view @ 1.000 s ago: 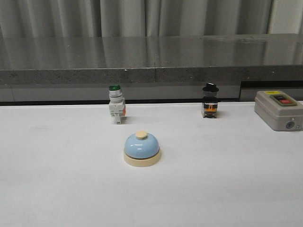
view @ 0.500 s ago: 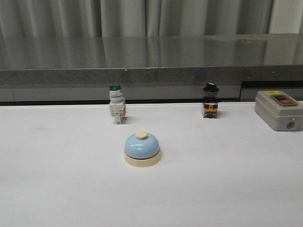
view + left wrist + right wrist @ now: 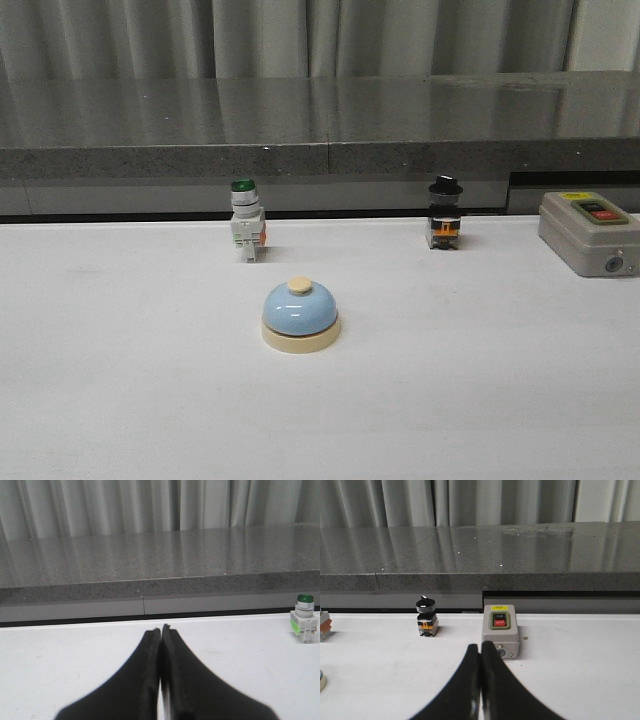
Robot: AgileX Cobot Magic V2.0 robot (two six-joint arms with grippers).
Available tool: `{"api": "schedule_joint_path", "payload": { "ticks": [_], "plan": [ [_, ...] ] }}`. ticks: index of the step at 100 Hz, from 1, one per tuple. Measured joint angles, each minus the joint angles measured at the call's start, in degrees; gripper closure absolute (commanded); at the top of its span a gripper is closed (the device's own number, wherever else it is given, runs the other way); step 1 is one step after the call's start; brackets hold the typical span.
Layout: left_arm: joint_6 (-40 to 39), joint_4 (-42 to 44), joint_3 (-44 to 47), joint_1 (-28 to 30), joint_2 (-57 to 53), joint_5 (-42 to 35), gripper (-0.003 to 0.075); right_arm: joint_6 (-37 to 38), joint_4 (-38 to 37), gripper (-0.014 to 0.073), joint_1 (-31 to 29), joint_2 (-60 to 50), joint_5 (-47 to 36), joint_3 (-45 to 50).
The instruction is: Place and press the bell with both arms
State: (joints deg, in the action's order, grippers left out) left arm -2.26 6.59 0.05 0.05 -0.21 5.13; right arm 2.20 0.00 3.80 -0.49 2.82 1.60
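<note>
On the white table [image 3: 120, 400], the front view shows the bell [image 3: 300, 315] alone at centre, with open surface all round; no arm shows here. Left wrist view: the left gripper [image 3: 161, 630] is clenched empty, a green switch [image 3: 304, 625] well apart beyond it. Right wrist view: the right gripper [image 3: 480, 649] is clenched empty, a grey box [image 3: 500, 636] just beyond its tips, under a grey ledge [image 3: 480, 580].
</note>
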Motion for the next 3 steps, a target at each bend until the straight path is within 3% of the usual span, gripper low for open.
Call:
{"api": "schedule_joint_path", "payload": {
  "ticks": [3],
  "plan": [
    [0.0,0.0,0.0,0.0,0.0,0.0,0.0740,0.0,0.0,0.0654,0.0,0.0,0.0,0.0]
  ]
}}
